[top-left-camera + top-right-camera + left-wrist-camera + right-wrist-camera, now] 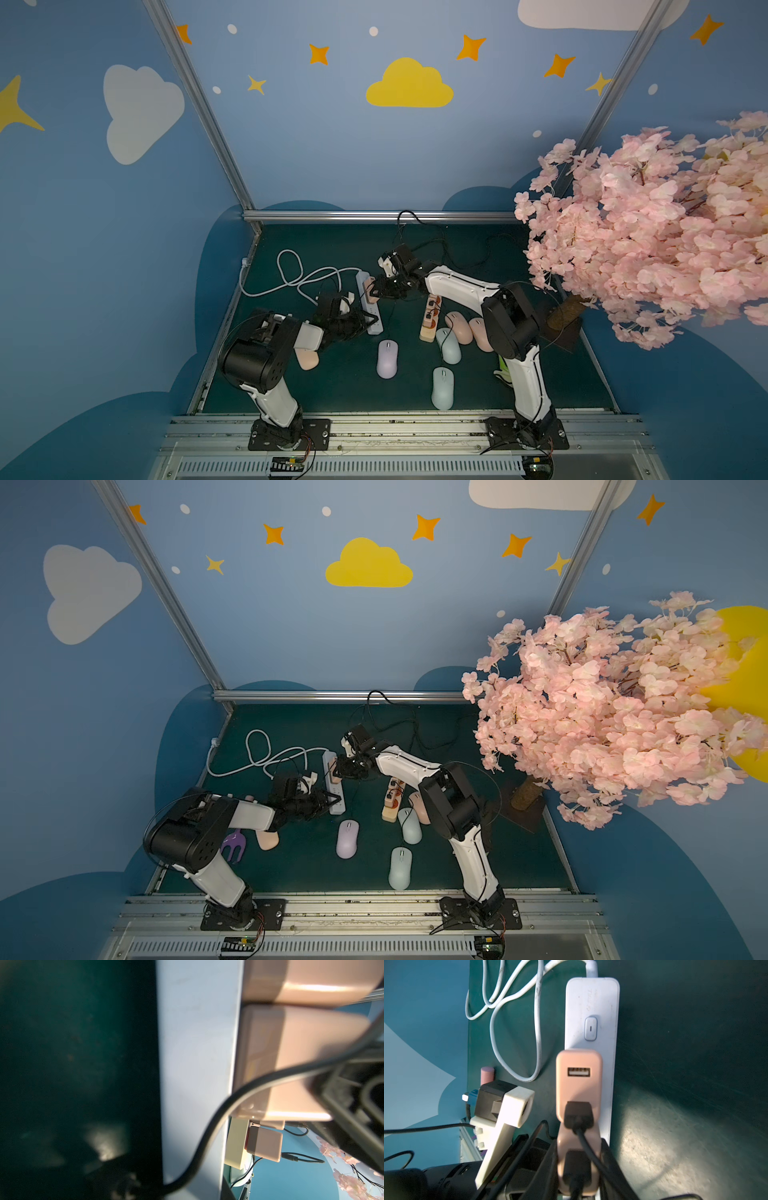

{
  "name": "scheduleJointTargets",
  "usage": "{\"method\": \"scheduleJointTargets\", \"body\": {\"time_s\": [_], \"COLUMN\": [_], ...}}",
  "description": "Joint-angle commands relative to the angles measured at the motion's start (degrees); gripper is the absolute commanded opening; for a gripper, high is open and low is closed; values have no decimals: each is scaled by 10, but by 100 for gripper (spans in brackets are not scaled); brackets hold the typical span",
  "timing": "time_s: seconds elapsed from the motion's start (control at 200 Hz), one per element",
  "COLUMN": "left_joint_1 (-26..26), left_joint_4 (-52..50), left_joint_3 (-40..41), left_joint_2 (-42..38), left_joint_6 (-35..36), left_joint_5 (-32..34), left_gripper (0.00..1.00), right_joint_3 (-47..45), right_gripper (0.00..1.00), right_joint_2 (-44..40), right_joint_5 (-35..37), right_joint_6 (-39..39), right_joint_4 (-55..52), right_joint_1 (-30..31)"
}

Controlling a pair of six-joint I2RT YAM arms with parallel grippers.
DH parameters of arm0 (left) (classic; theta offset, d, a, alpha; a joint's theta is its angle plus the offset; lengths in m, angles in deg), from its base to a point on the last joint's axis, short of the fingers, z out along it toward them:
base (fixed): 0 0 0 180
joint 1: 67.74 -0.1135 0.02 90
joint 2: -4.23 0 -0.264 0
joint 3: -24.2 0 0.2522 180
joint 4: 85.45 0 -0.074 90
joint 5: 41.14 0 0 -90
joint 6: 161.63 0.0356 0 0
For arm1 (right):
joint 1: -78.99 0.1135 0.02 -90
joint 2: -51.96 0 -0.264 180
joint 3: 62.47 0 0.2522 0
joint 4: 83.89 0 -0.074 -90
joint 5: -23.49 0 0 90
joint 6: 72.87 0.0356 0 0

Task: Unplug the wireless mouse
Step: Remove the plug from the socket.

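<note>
White cable (538, 1028) lay in loose loops at the far left of the green surface (340, 395) and ran into the far end of the white power strip (591, 1001). Nearer to the front, a peach mouse (307, 359) was half hidden under the left arm, and a purple fork-shaped toy (233, 845) showed beside it in a top view.

The left pincer (371, 321) reached over the near end of the strip. Whether its fingers were squeezing the strip or only resting at it, I could not tell.

Two pink chargers stood in the strip, one behind the other. The farther charger (578, 1059) had one empty port and one black plug (578, 1113). The right pincer (374, 291) came in from the right and was pinching the nearer charger (561, 1159), with a black finger against each of its sides. This charger also carried a black plug.

A thin black cord (586, 1147) went from the chargers toward the lilac mouse (387, 358); which plug it ended in I could not tell. The mouse lay flat on the surface just in front of the strip, apart from both pincers.

Further right lay a cream strip (426, 332) with its own pink chargers. After it came two pale blue mice (449, 345) and two pink mice (459, 326), partly covered by the right arm. A pink blossom tree (644, 232) stood at the far right.
</note>
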Motion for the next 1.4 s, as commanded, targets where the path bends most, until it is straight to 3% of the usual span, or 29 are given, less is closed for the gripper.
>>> {"method": "scheduleJointTargets", "body": {"time_s": [0.0,0.23,0.35,0.546,0.786,0.871,1.001,1.061,1.271,1.392], "left_joint_1": [-26,-43,-45,-45,-45,-45,-45,-45,-45,-45], "left_joint_4": [-67,-55,-52,-55,-55,-55,-55,-54,-56,-57], "left_joint_3": [16,32,28,22,24,24,19,18,18,16], "left_joint_2": [22,22,26,30,32,33,40,42,44,45], "left_joint_6": [-28,-32,-29,-28,-28,-28,-27,-26,-27,-25], "left_joint_5": [83,77,69,65,64,63,60,59,60,57], "left_gripper": [4,4,4,4,4,4,4,4,4,4], "right_joint_3": [24,-39,-31,41,-28,-15,45,57,-34,-24], "right_gripper": [11,10,11,11,10,11,10,10,10,10], "right_joint_2": [-45,-58,-61,-45,-62,-62,-47,-41,-64,-67], "right_joint_5": [13,-82,-78,20,-70,-47,62,79,-67,-56], "right_joint_6": [-18,41,29,-34,21,8,-38,-48,17,4], "right_joint_4": [-54,61,52,-67,45,17,-96,-115,42,25], "right_joint_1": [10,-14,-13,21,-4,-2,22,30,-3,-2]}}
